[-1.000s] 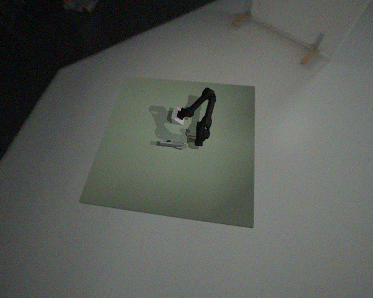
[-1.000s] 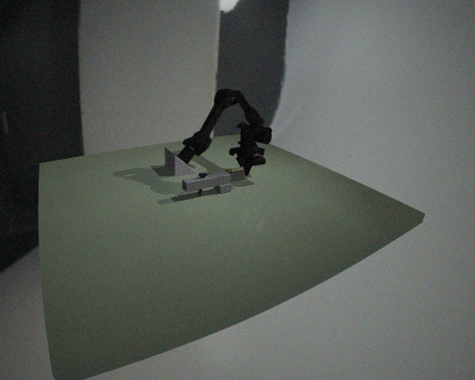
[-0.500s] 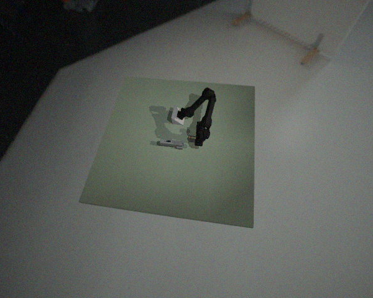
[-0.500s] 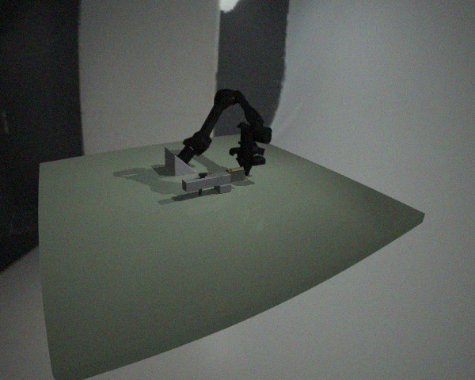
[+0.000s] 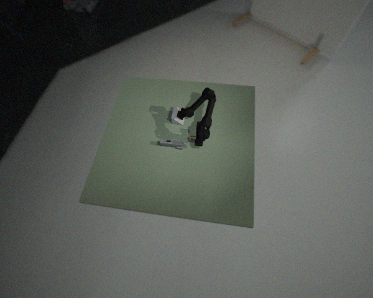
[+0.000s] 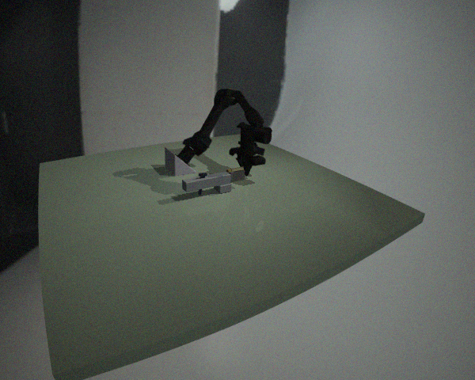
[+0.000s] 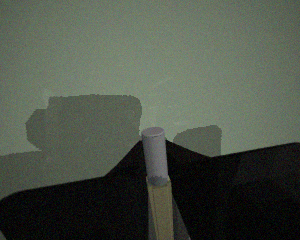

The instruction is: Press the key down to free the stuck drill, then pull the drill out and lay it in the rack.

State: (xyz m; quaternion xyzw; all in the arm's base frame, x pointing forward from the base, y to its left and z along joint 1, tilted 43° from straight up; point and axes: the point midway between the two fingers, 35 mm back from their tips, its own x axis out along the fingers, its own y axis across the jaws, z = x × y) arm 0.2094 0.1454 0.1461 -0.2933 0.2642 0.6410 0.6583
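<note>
The drill [image 5: 191, 137] [image 6: 235, 169] [image 7: 161, 207] shows a pale round end and a long golden part. My gripper [image 5: 198, 143] [image 6: 246, 172] [image 7: 150, 144] is shut on it, low over the mat. Its golden end points towards the grey holder [image 5: 176, 143] [image 6: 215, 180], and in the top view a gap lies between them. The dark key [image 5: 168, 141] [image 6: 203, 175] sits in the holder, its head just above the top face and its lower end showing beneath. I cannot tell which part is the rack; it may be hidden.
A pale wedge-shaped block [image 5: 174, 119] [image 6: 170, 163] stands at the arm's base. The green mat [image 5: 167, 182] [image 6: 213, 265] carries everything. A small grey block [image 6: 223, 189] shows under the holder's right end. Dark shadows of the arm lie across the mat.
</note>
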